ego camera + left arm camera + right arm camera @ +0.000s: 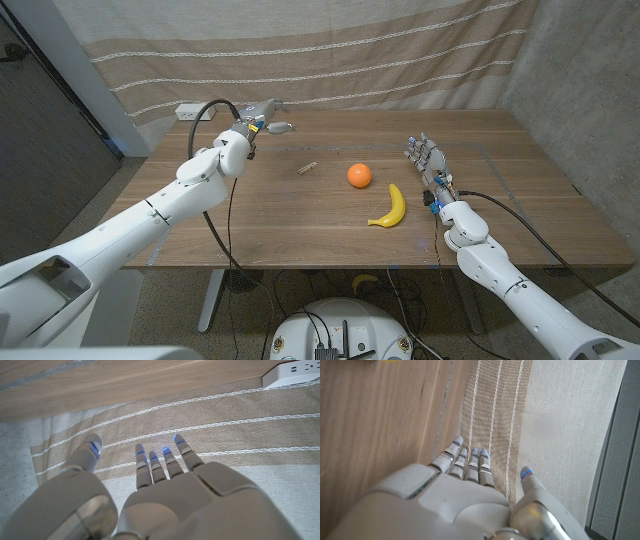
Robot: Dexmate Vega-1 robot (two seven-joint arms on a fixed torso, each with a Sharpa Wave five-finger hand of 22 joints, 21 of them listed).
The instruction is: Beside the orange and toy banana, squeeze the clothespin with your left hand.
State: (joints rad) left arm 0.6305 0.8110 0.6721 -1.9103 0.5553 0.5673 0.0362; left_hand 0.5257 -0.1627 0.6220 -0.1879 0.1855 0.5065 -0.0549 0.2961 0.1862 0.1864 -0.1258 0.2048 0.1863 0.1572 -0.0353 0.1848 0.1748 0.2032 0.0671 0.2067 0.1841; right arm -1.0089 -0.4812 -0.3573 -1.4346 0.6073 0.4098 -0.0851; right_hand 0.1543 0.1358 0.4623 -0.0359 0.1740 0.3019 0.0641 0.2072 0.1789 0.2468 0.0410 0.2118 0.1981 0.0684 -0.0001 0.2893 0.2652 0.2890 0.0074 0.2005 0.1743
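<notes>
Two hands wait over the wooden table (pixel 300 225), neither grasping anything. Farthest left, the left hand (pixel 262 117) hovers near the table's far edge, close to a white power strip (pixel 191 111); its wrist view shows the fingers (pixel 150 466) spread and empty against the striped curtain (pixel 200 425). Next comes the clothespin (pixel 307 168), lying on bare wood between that hand and the orange (pixel 359 175), near the fruit but not touching it. It is probably light and stiff, sprung at the middle, and likely to skid if pushed; the tail ends, away from the jaws, look like the place to pinch. Past the orange lies the toy banana (pixel 389 208), nearer the front edge. Farthest right, the right hand (pixel 427 162) stands with fingers extended, released.
</notes>
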